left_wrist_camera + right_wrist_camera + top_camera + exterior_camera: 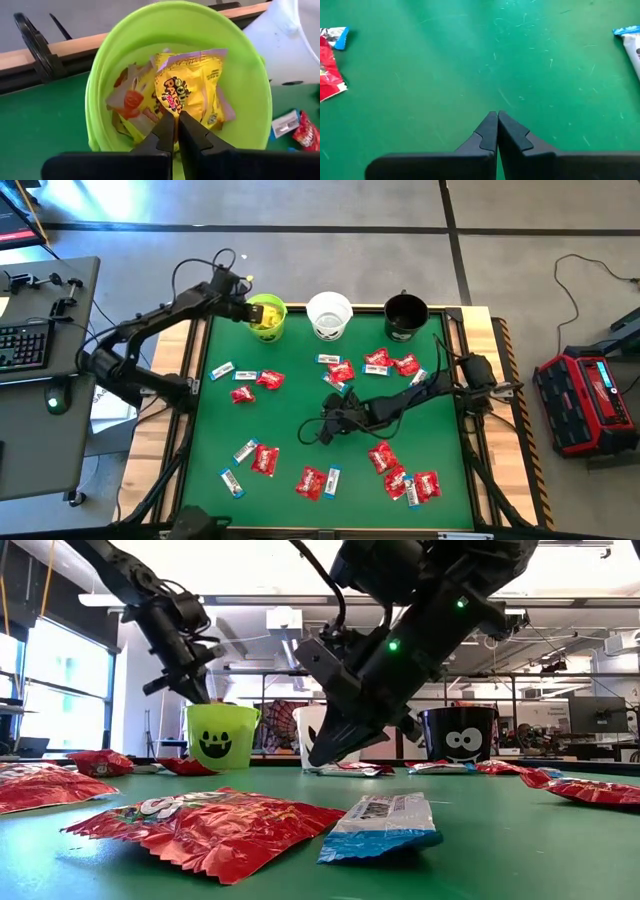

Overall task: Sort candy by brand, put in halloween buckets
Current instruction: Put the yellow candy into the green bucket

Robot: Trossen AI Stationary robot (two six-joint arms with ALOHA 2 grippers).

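Overhead, left end effector (pixel 248 308) clenched on yellow candy bag at lime bucket (pixel 268 319) rim, right end effector (pixel 312 432) clenched over bare green mat (pixel 290 415).

A green worktop (pixel 300 405) with wooden edges carries everything. Beside it on the left stands a grey desk (pixel 40 430) with a black keyboard (pixel 22 345). On the floor to the right sits a red case (pixel 585 402).

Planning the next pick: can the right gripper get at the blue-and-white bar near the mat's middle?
Probably yes. The right gripper, shut, hovers over bare green mat, and the blue-and-white bar lies flat beside it with nothing between them.
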